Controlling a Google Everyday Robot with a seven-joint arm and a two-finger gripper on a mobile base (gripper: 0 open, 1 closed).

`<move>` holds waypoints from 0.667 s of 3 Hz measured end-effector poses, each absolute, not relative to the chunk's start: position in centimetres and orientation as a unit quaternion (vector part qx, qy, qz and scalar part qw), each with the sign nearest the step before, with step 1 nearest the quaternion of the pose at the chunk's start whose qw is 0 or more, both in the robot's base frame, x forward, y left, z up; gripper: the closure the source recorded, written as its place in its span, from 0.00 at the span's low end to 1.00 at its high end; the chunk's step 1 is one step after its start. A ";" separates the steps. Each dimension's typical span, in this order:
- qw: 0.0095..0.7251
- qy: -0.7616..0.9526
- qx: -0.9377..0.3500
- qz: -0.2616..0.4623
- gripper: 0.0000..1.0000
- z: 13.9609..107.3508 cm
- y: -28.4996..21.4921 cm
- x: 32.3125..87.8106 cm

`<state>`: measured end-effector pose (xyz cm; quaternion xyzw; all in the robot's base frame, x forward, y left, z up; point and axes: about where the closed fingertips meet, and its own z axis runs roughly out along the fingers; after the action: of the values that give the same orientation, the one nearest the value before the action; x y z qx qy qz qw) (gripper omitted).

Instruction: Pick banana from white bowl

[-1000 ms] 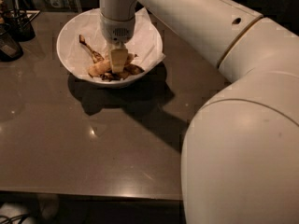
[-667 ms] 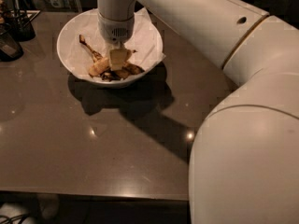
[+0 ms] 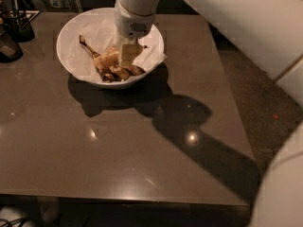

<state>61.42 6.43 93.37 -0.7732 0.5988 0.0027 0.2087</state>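
The banana [image 3: 107, 60], the only one we count, lies in the single white bowl [image 3: 66, 56], pale and speckled, just to the left of the gripper [image 3: 129, 56] and seemingly touching its pale tip. The gripper points straight down into the middle of the bowl; it is shut, but we cannot tell whether it has hold of anything. Directly below the tip and a little to its right we see a small cluster of dark brown shrivelled pieces [image 3: 124, 72], perhaps two or three, pressed against the banana's lower end. One thin dark curved stem piece [image 3: 86, 45] runs up and away to the left of the gripper, beyond the banana. One sheet of crumpled white paper [image 3: 99, 32] lines the bowl under all of this, and a corner of it laps over the rim to the gripper's right. The bowl stands on one dark glossy table [image 3: 118, 145], towards its far side. Well to the left of the gripper, at the table's far left corner, we count two dark containers [image 3: 20, 26] [image 3: 7, 48]. The one white arm [image 3: 227, 18] leads from the gripper up and off to the right.
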 end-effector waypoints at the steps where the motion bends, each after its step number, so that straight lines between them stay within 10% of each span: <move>1: 0.268 0.600 -0.753 0.009 1.00 96.8 3.9 59.9; 2: 0.272 0.604 -0.749 0.011 1.00 96.9 3.3 59.8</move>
<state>59.82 3.34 96.94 -0.7490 0.6041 0.0106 0.2721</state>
